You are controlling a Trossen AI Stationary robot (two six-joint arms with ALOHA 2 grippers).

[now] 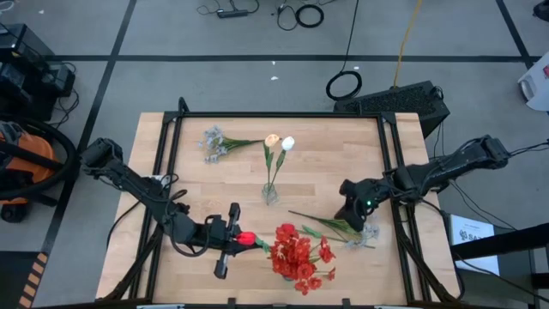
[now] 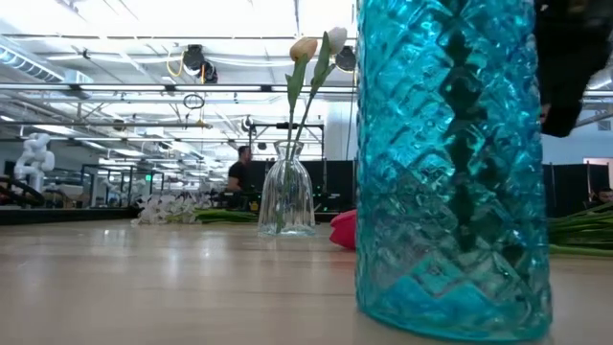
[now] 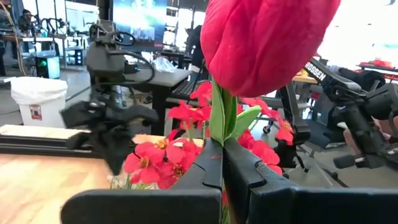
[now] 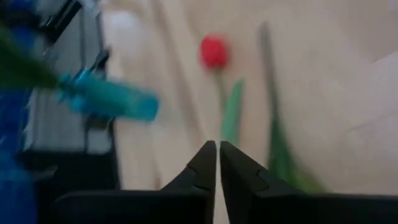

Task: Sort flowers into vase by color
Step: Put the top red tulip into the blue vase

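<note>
A pale wooden table (image 1: pixel 326 137) framed by dark rails stands on a grey workshop floor strewn with cables.

Near the table's 6 o'clock edge a red tulip (image 1: pixel 246 239) is pinched by its green stem between the fully closed fingers of the left gripper (image 1: pixel 233 239); the left wrist view shows the smooth, waxy bud standing just above the fingertips. Immediately at its 3 o'clock sits the bunch of red clustered blooms (image 1: pixel 300 255), flat crinkled fabric petals spreading wide. The vessel under them is hidden from above; the low view shows a tall blue vase (image 2: pixel 450 163) of diamond-cut glass close to the lens, probably that one.

Toward the table's centre a small clear glass vase (image 1: pixel 270 193), bulbous with a narrow neck, holds a peach tulip (image 1: pixel 273 140) and a white tulip (image 1: pixel 288 143). At 11 o'clock a pale bluish-white spray (image 1: pixel 213 142) lies flat, tiny blossoms on a thin stem.

At 4 o'clock the right gripper (image 1: pixel 350 212) hovers over loose green stems (image 1: pixel 330 225), its fingers closed on nothing I can make out; its wrist view shows another red tulip (image 4: pixel 213 51) lying on the wood beyond.

Risks, as I judge them: the held tulip's stem must thread through crowded blooms, so it could snag petals, bend, or slip in the thin grip; pushing sideways might tip the tall vase. The right arm's closed fingers may simply have missed their stem.
</note>
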